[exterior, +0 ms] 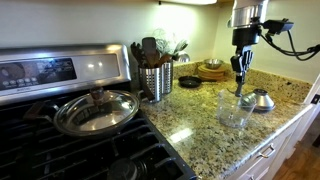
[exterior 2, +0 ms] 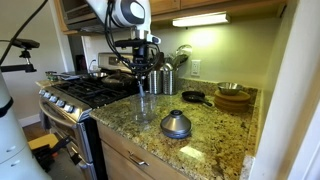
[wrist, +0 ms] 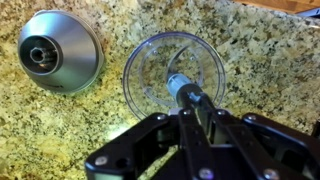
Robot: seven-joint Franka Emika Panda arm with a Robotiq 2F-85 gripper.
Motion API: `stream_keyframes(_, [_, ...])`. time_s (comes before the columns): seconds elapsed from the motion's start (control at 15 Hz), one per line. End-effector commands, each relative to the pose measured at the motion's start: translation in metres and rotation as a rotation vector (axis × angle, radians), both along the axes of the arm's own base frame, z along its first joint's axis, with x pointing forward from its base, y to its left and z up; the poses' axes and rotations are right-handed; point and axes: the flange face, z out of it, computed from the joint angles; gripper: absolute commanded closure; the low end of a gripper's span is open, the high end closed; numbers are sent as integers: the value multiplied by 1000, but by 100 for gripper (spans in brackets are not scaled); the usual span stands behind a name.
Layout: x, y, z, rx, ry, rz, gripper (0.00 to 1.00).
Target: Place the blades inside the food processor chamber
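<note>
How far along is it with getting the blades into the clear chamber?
Pickup looks done: the tool is shut on the blades. In hand: holding them over the open chamber, beside the grey dome. Left: lowering, seating and releasing them.

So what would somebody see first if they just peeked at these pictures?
Probably the black gripper hanging over the granite counter, pinching the blades over the clear food processor chamber. Next comes the shiny grey dome, sitting on the counter beside the chamber, apart from it. Over on the stove there's a big steel pan with a lid.
</note>
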Motion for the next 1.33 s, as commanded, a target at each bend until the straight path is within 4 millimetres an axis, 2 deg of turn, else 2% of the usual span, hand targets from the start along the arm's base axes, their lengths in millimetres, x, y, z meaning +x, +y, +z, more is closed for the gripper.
stream_keyframes(0.0, [4, -3, -13, 3, -52, -19, 93])
stream_keyframes(0.33, [5, -1, -31, 16, -47, -29, 93])
stream_keyframes(0.73, [-3, 0, -40, 15, -33, -27, 93])
stream_keyframes(1.27, [-1, -1, -71, 32, 7, -37, 93])
